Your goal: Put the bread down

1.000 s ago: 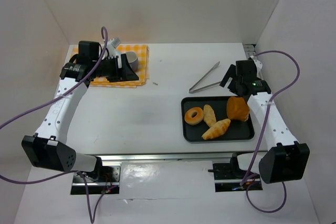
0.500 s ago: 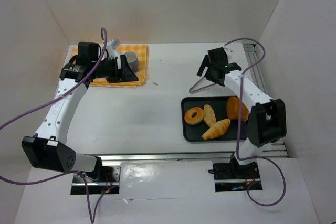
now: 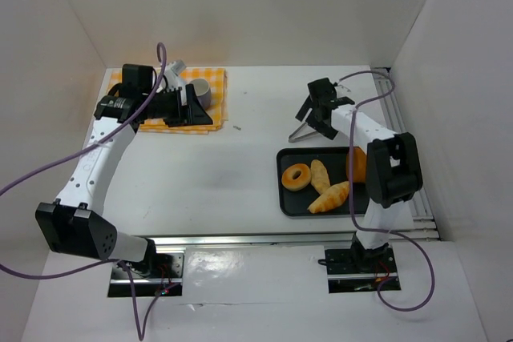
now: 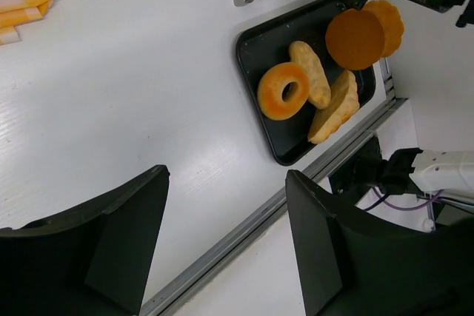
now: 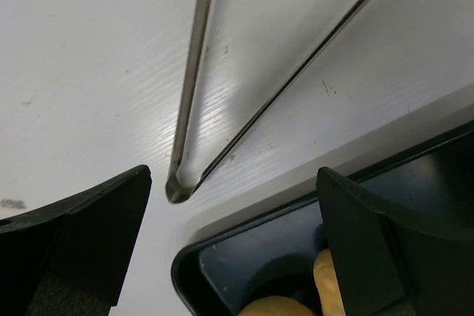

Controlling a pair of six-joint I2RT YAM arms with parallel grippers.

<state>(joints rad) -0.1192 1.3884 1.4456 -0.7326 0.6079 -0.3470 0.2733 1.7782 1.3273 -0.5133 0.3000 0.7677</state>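
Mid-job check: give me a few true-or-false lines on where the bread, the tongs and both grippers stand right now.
1. The bread lies on the black tray, beside the doughnut. True.
2. The right gripper is clamped on the tongs. False: it is open, and the tongs lie loose below it.
3. The left gripper holds the bread. False: it is open and empty.
4. The tongs lie outside the tray. True.
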